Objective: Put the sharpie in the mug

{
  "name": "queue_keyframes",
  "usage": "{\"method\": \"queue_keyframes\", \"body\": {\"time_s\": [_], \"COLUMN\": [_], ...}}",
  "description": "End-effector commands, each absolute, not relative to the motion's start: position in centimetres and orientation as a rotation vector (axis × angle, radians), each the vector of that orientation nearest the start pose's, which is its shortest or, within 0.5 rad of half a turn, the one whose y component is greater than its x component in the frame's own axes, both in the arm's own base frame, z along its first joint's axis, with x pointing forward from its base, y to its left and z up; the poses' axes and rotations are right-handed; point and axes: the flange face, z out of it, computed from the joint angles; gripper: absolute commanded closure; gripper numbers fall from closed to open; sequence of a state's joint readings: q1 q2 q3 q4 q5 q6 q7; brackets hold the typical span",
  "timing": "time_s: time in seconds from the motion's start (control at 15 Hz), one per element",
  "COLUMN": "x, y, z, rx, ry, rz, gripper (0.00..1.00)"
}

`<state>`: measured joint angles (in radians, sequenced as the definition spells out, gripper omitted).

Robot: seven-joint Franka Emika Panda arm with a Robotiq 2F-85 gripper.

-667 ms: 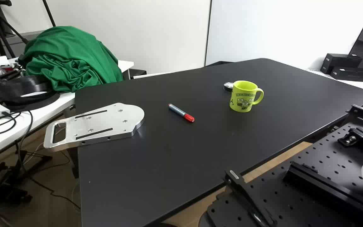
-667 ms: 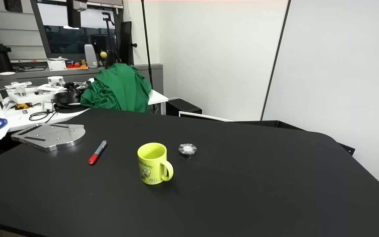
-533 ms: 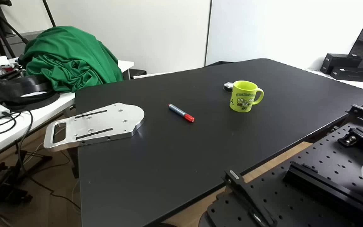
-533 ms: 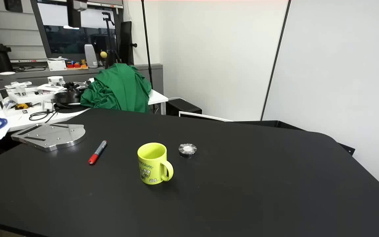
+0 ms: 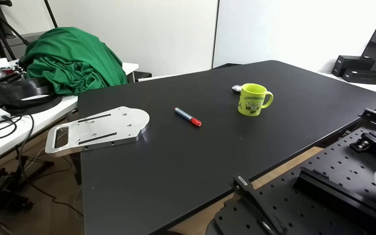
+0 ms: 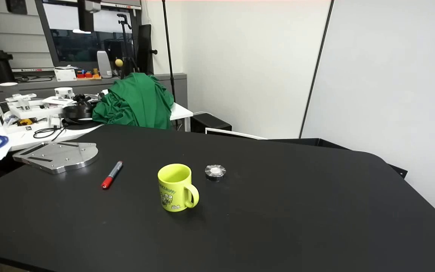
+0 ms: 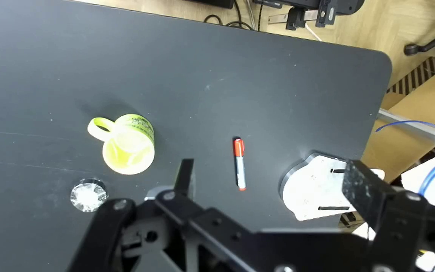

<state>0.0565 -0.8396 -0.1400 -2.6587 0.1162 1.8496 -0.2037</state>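
Note:
The sharpie (image 5: pixel 188 117) lies flat on the black table, with a red cap and a grey body. It also shows in an exterior view (image 6: pixel 113 174) and in the wrist view (image 7: pixel 239 164). The lime-green mug (image 5: pixel 250 103) stands upright with its handle to one side; it also shows in an exterior view (image 6: pixel 171 191) and in the wrist view (image 7: pixel 136 128). My gripper (image 7: pixel 271 173) is wide open and empty, high above the table. In the wrist view the sharpie appears between its fingers, far below. Only the fingertips (image 6: pixel 86 19) show at the top of an exterior view.
A silver metal plate (image 5: pixel 109 125) lies at the table's end near the sharpie. A wrapped black roll (image 6: pixel 215 172) lies by the mug. A green cloth (image 5: pixel 73 58) covers things on a white side table. A black perforated platform (image 5: pixel 331 166) stands beside the table.
The fingertips at the top of an exterior view have shifted very slightly to the right. The sharpie and the mug have not moved.

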Motion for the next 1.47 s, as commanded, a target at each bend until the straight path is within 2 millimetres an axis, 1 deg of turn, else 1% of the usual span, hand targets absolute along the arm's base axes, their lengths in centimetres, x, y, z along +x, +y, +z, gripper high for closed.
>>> {"method": "queue_keyframes", "body": {"time_s": [0.0, 0.13, 0.33, 0.47, 0.67, 0.8, 0.93, 1.2, 1.4], "x": [33.3, 36.0, 40.4, 42.9, 46.6, 48.7, 50.0, 51.4, 52.3], "y": [-1.4, -1.1, 0.3, 1.6, 4.4, 6.4, 8.6, 12.5, 14.5], "z": [48.5, 48.5, 47.6, 46.5, 44.0, 41.8, 39.2, 33.3, 29.4], "rx": [-2.943, -2.958, -2.965, -2.97, -2.986, -2.993, -3.002, -3.01, -3.008], "ry": [-0.23, -0.262, -0.309, -0.358, -0.429, -0.456, -0.463, -0.443, -0.346], "rz": [-0.121, -0.197, -0.266, -0.281, -0.251, -0.219, -0.185, -0.128, -0.11], "gripper": [0.0, 0.0, 0.0, 0.0, 0.0, 0.0, 0.0, 0.0, 0.0]}}
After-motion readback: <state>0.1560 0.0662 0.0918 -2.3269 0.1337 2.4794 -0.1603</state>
